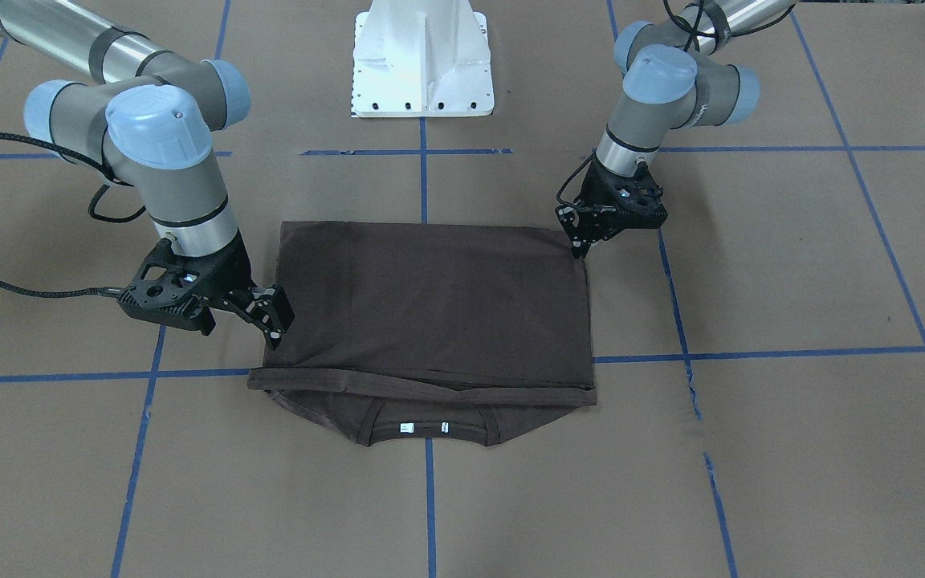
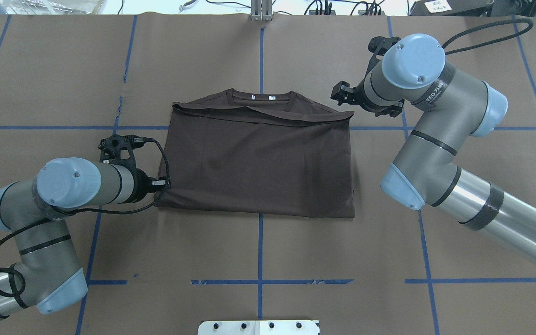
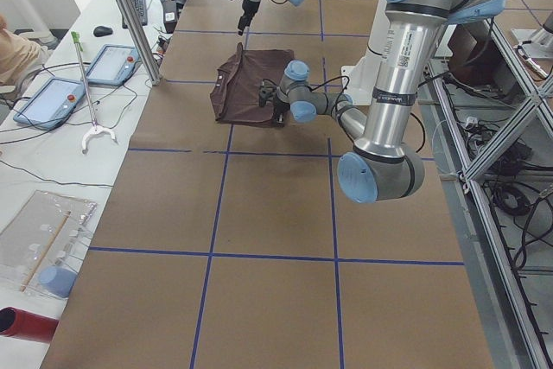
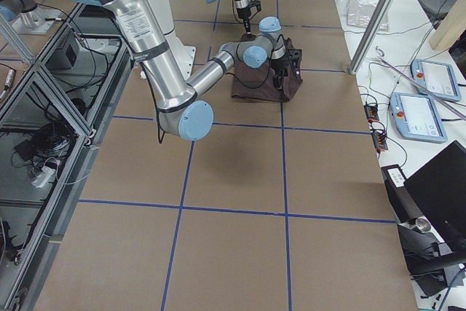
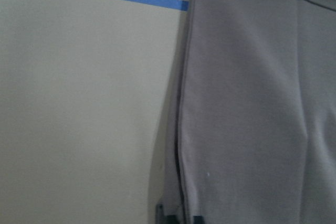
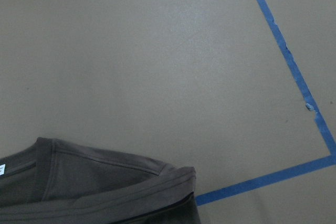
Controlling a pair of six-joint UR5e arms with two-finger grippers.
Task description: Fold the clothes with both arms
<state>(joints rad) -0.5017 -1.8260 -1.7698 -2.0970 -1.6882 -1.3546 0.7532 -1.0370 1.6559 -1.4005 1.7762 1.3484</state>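
Observation:
The dark brown T-shirt (image 1: 430,305) lies flat on the brown table, its lower half folded up over the chest. The collar (image 2: 261,97) with white tags peeks out at the far edge. My left gripper (image 1: 580,249) points down at the shirt's near corner on my left side. In the left wrist view its fingertips (image 5: 160,211) sit close together at the cloth (image 5: 252,103) edge, shut on it. My right gripper (image 1: 274,337) hovers by the far corner on my right side, open and empty. The right wrist view shows that corner (image 6: 94,182) below, with no fingers in view.
The white pedestal base (image 1: 422,56) stands at the table's near edge. Blue tape lines (image 2: 260,242) grid the brown paper. Beyond the far edge are desks with tablets (image 3: 52,97), a metal post (image 3: 130,15) and a person's sleeve (image 3: 9,49).

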